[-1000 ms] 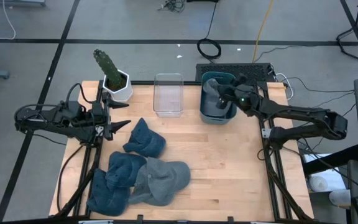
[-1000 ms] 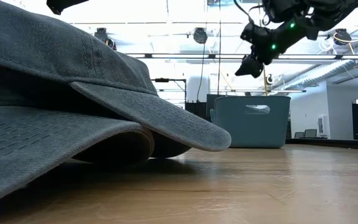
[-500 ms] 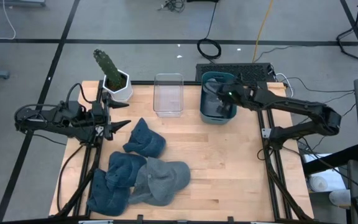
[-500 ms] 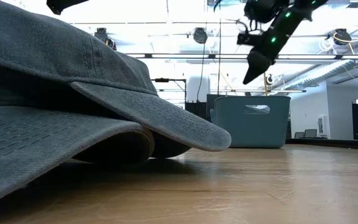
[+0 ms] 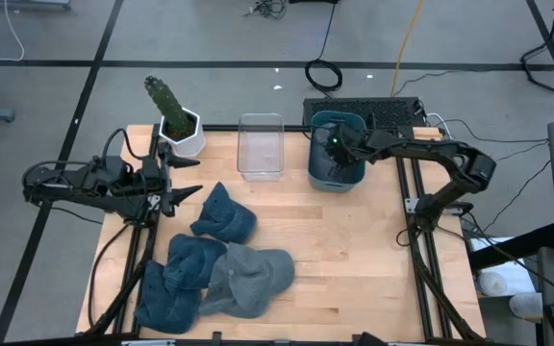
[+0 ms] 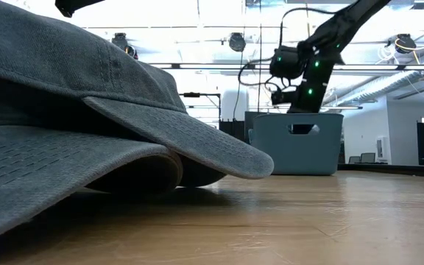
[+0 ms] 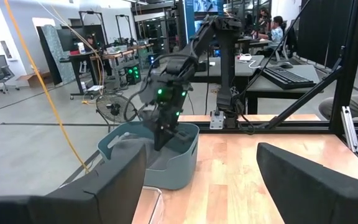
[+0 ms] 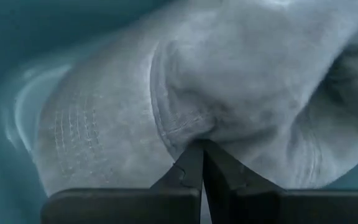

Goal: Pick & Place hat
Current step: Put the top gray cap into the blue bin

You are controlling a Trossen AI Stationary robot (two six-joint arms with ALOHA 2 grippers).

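A grey hat [image 8: 166, 81] lies inside the teal bin [image 5: 320, 179] at the table's far right. My right gripper [image 8: 202, 148] reaches down into that bin, shut, with its tips on the hat. In the low view its arm [image 6: 304, 81] drops behind the bin's wall [image 6: 297, 143]. Three more hats rest on the wood at the near left: a dark blue one [image 5: 224, 217], a blue one [image 5: 176, 274] and a grey one [image 5: 253, 279]. My left gripper [image 5: 196, 179] waits open at the table's left, touching nothing. My right gripper presses its shut fingertips [image 8: 194, 163] onto the hat's crown beside a stitched seam [image 8: 185, 127]. The fingers come from above, pointing down into the bin. The cloth is dented in around the tips. The hat lies on the bin's floor.
A cactus in a white pot [image 5: 179, 130] and a clear container [image 5: 261, 146] stand along the far edge. A keyboard [image 5: 392, 111] lies beyond the bin. Bare wood spreads over the table's middle and near right [image 5: 354, 259]. People sit at desks far behind [image 7: 272, 28].
My right gripper has shut, tipped its fingers downward and gone down from above the bin's rim into the bin, onto the grey hat. The arm has moved mostly straight down.
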